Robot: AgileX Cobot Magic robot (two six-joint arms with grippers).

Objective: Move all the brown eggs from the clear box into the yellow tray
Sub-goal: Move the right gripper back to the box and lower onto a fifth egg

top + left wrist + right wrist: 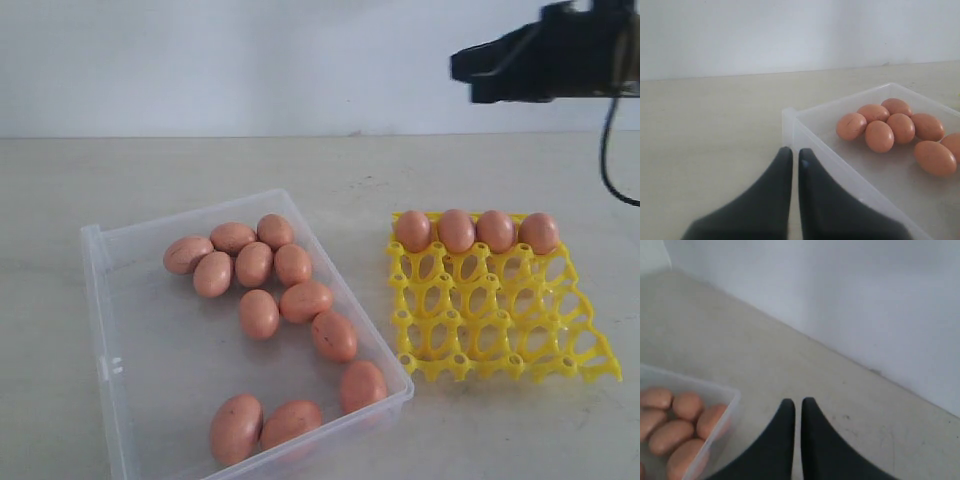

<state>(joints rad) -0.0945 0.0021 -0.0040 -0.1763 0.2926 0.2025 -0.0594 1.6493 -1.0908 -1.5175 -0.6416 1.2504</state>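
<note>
Several brown eggs (258, 313) lie loose in the clear box (140, 380) on the left of the exterior view. Several more brown eggs (456, 230) fill the far row of the yellow tray (500, 330) on the right. My right gripper (462, 68) hangs high above the tray's far side, shut and empty; in its wrist view the right gripper (798, 402) has its black fingers together over bare table. My left gripper (795, 151) is shut and empty, its tips at the outside of the box's corner (788, 116), with eggs (879, 136) beyond. The left arm does not show in the exterior view.
The box and tray stand on a pale beige table (360, 170) in front of a white wall (250, 60). A black cable (610, 160) hangs from the right arm.
</note>
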